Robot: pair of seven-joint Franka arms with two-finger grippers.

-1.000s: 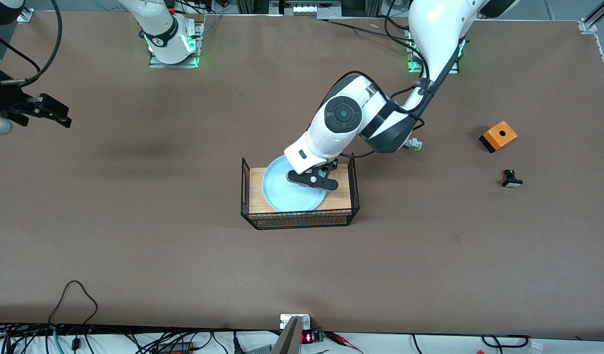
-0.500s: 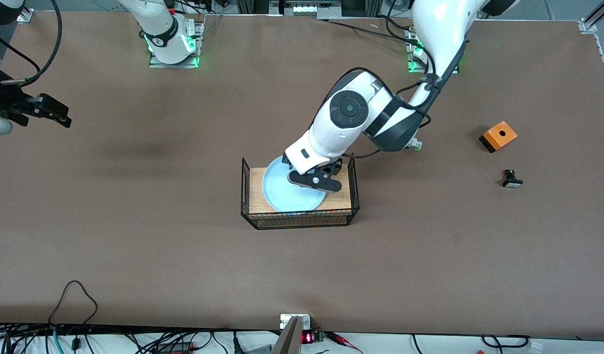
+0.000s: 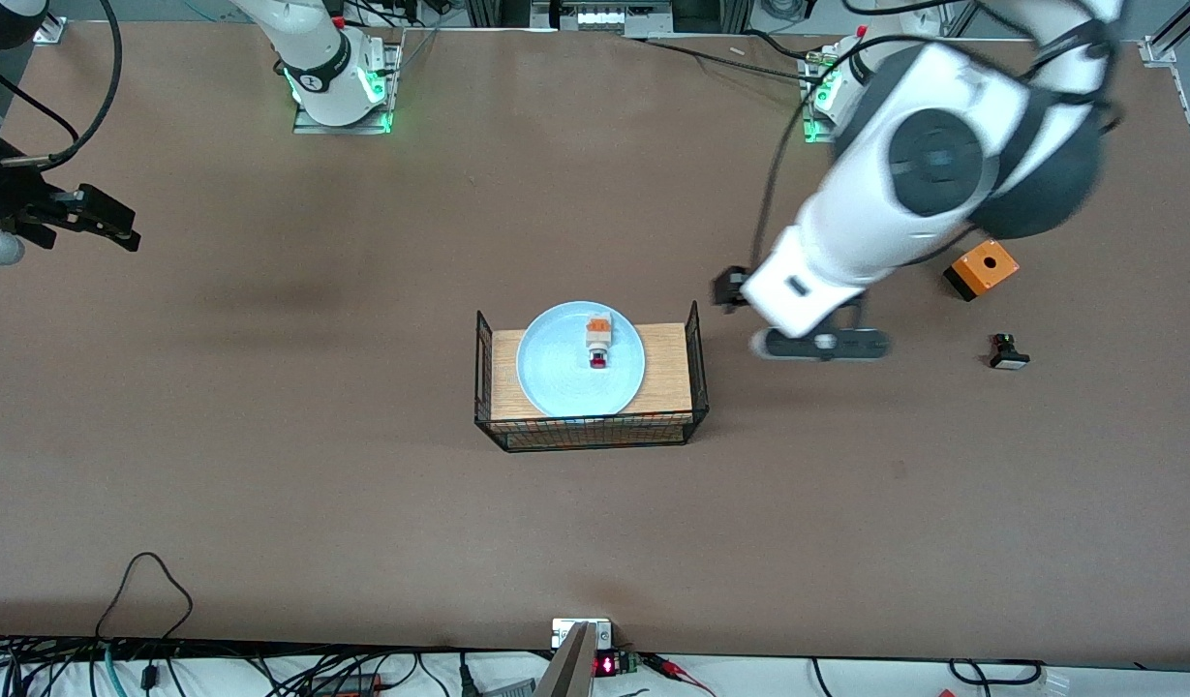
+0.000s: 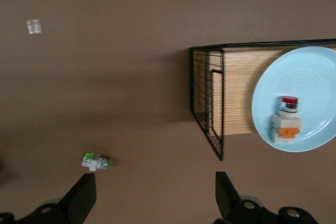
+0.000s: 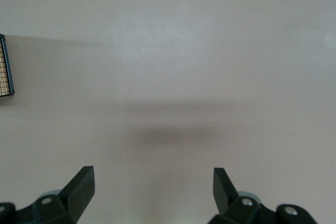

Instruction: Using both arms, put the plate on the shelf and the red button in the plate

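Red button on plate; plate in wire basket at table centre. Toward left arm's end: box, then small black part nearer front camera. Green-tipped part beside basket.

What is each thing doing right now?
plate: lying flat in the wire basket.
red button: lying on the plate, free.
left gripper: open, empty, over the table beside the basket.
right gripper: open, empty, waiting at the right arm's end of the table.
orange box: resting on the table.
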